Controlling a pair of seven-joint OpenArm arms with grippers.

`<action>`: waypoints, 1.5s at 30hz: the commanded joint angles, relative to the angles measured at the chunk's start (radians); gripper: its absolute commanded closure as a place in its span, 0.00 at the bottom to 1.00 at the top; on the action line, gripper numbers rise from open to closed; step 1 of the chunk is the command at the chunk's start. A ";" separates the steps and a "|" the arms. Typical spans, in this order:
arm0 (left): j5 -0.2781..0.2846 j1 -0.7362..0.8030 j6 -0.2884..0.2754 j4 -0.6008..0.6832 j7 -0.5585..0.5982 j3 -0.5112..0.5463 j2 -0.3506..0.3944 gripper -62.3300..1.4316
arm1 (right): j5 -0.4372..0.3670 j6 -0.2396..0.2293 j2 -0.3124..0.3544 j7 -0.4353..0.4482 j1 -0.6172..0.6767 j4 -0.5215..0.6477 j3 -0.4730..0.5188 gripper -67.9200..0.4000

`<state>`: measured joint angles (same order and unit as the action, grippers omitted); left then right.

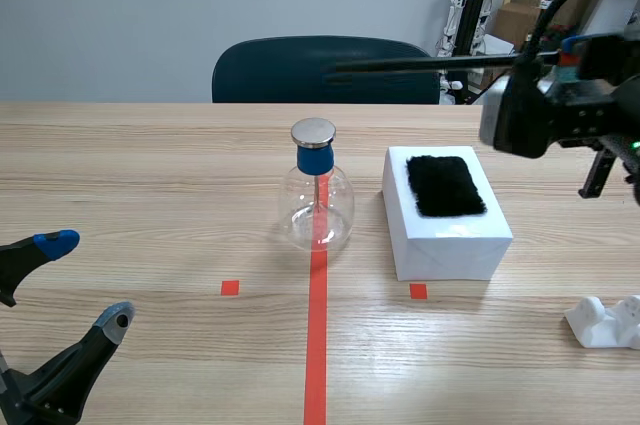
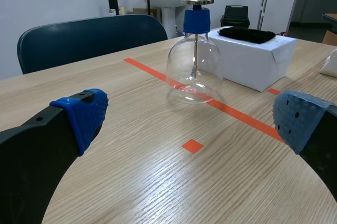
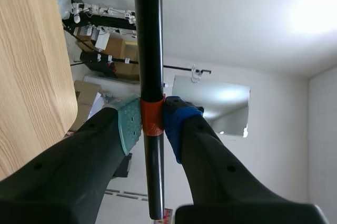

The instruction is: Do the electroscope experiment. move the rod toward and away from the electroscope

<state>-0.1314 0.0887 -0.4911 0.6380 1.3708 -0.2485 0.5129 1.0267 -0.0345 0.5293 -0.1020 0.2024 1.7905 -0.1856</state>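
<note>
The rod (image 3: 148, 50), a slim, smooth black stick, looks stiff, light and probably slippery. The right gripper (image 3: 151, 121) pinches it at its orange band (image 3: 151, 117), the natural place to hold it. It hangs level above the desk's far right side, its free end higher than and apart from the electroscope (image 1: 318, 195). That is a fragile clear glass flask with a blue stopper and a round metal cap, standing mid-desk on the tape line. Toward the right edge sits a white box (image 1: 445, 230) topped with black fur (image 1: 446, 185). The left gripper (image 1: 85, 280) rests spread wide at the near left corner.
</note>
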 commanded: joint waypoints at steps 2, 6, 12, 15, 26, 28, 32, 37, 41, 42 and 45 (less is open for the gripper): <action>0.007 -0.003 -0.002 0.009 0.018 0.003 0.006 0.00 | -0.045 0.015 0.012 0.003 0.056 0.102 0.069 0.84; 0.007 -0.003 -0.002 0.009 0.018 0.003 0.006 0.00 | -0.137 0.015 0.008 0.011 0.183 0.210 0.159 0.84; 0.007 -0.003 -0.002 0.009 0.018 0.003 0.006 0.00 | -0.240 0.015 -0.053 0.018 0.389 0.342 0.275 0.84; 0.007 -0.003 -0.002 0.009 0.018 0.003 0.006 0.00 | -0.240 0.015 -0.128 0.069 0.496 0.390 0.329 0.84; 0.007 -0.003 -0.002 0.009 0.018 0.003 0.006 0.00 | -0.238 0.019 -0.286 0.275 0.828 0.422 0.401 0.84; 0.007 -0.003 -0.002 0.009 0.018 0.003 0.006 0.00 | -0.227 0.019 -0.297 0.311 0.873 0.422 0.401 0.84; 0.007 -0.003 -0.002 0.009 0.018 0.003 0.006 0.00 | -0.207 0.018 -0.306 0.389 0.936 0.422 0.401 0.84; 0.007 -0.003 -0.002 0.009 0.018 0.003 0.006 0.00 | -0.204 0.016 -0.306 0.468 0.959 0.422 0.399 0.84; 0.007 -0.003 -0.002 0.009 0.018 0.003 0.006 0.00 | -0.204 0.014 -0.306 0.491 0.959 0.422 0.397 0.84; 0.007 -0.003 -0.002 0.009 0.018 0.003 0.006 0.00 | -0.204 0.014 -0.306 0.491 0.959 0.422 0.395 0.84; 0.007 -0.003 -0.002 0.009 0.018 0.003 0.006 0.00 | -0.204 0.014 -0.306 0.494 0.959 0.422 0.394 0.84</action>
<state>-0.1314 0.0887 -0.4911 0.6380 1.3708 -0.2485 0.5129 0.8295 -0.0311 0.2222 0.3847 1.1698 2.2055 0.2073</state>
